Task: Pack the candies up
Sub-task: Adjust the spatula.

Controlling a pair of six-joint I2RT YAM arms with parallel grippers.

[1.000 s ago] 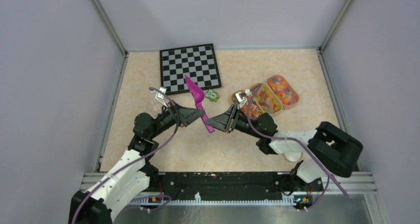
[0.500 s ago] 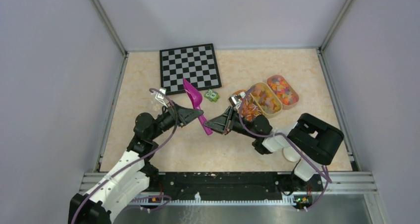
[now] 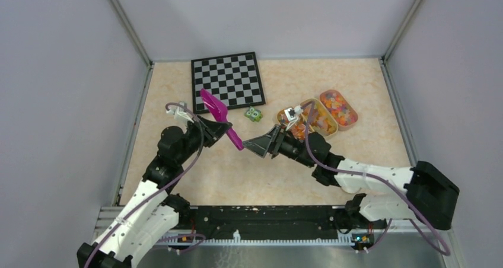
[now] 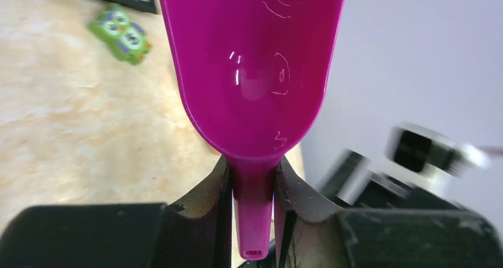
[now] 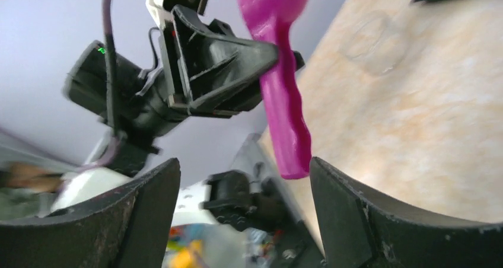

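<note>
My left gripper (image 3: 223,128) is shut on the handle of the magenta scoop (image 3: 216,109), which it holds above the table with the bowl pointing toward the chessboard. In the left wrist view the handle (image 4: 254,214) sits pinched between both fingers, and the empty bowl (image 4: 252,60) fills the frame. My right gripper (image 3: 250,144) stands open just right of the handle's end (image 5: 289,152) and does not touch it. The candies (image 3: 320,118) lie in three oval trays at the right, behind the right arm.
A small green block with eyes (image 3: 254,114) lies on the table between the scoop and the trays. The chessboard (image 3: 228,78) lies flat at the back left. Metal rails and grey walls bound the table on three sides.
The left gripper closed on the scoop handle and the right gripper opened and let go. The left arm has carried the scoop leftward, away from the right gripper.
</note>
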